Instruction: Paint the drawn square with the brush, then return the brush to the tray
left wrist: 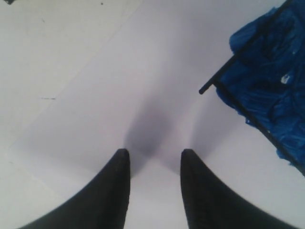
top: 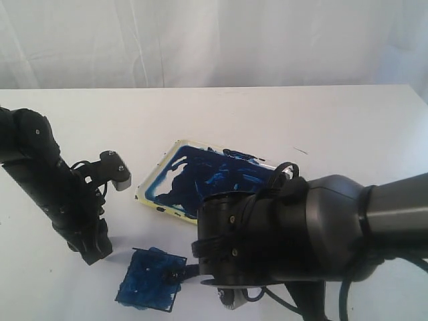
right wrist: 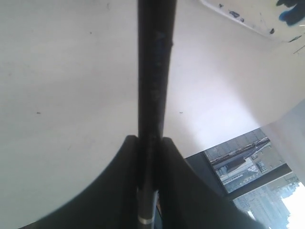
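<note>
sitting between right end effector (right wrist: 150, 141) jaws: brush (right wrist: 153, 71)

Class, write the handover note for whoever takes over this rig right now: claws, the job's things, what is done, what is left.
Left claw: open, empty, above the table beside the drawn square.
Right claw: shut on the brush, tip at the square.
Tray: smeared blue, lying beyond the square.
Done: square looks covered in blue.
Left: put the brush in the tray.

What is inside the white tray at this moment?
Dark blue paint is smeared over the floor of the tray. The right arm covers its near right part, so what lies there cannot be seen.
</note>
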